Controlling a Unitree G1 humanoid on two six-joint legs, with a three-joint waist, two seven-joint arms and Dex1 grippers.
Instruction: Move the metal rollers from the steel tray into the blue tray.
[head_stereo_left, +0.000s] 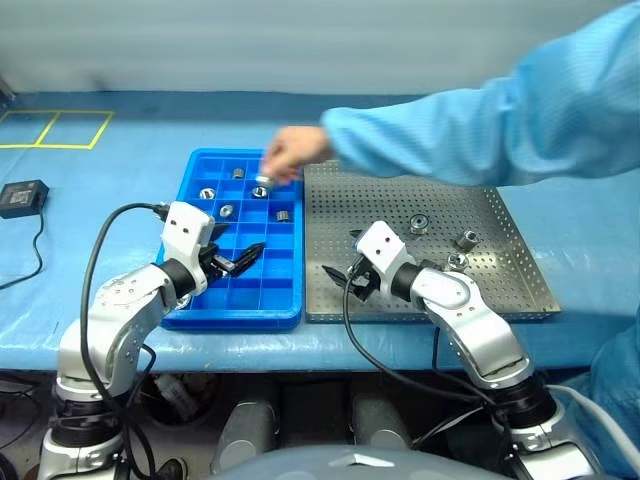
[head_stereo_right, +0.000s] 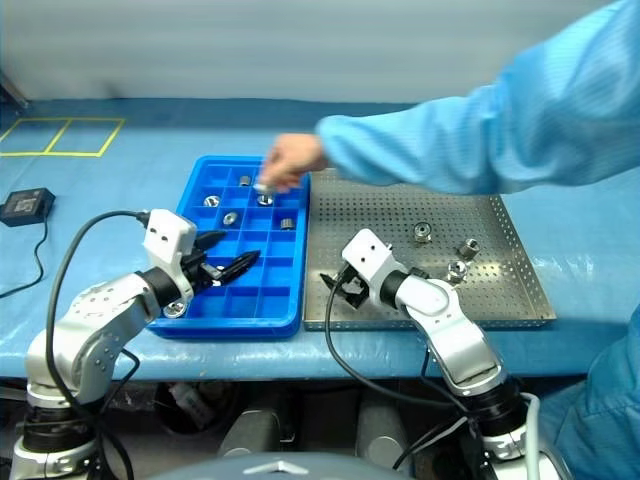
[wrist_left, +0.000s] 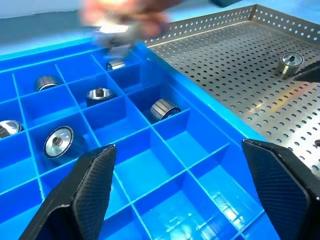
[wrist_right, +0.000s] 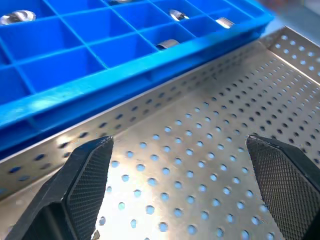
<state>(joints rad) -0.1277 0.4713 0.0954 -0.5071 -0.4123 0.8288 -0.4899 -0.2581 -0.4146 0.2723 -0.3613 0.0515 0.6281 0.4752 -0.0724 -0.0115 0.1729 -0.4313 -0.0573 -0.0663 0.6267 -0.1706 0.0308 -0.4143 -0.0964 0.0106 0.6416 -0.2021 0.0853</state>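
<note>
While both knurled black pincers gape empty: gridded blue tray (head_stereo_left: 245, 290), perforated steel tray (head_stereo_left: 500, 290).

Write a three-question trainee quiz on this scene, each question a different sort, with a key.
1. True or false: the left claw holds a roller.
2. How many rollers lie on the steel tray? A) one B) three C) six
3. Fill in: the person's hand reaches over the ___ tray.

Key: 1 false, it is open and empty; 2 B; 3 blue.
</note>
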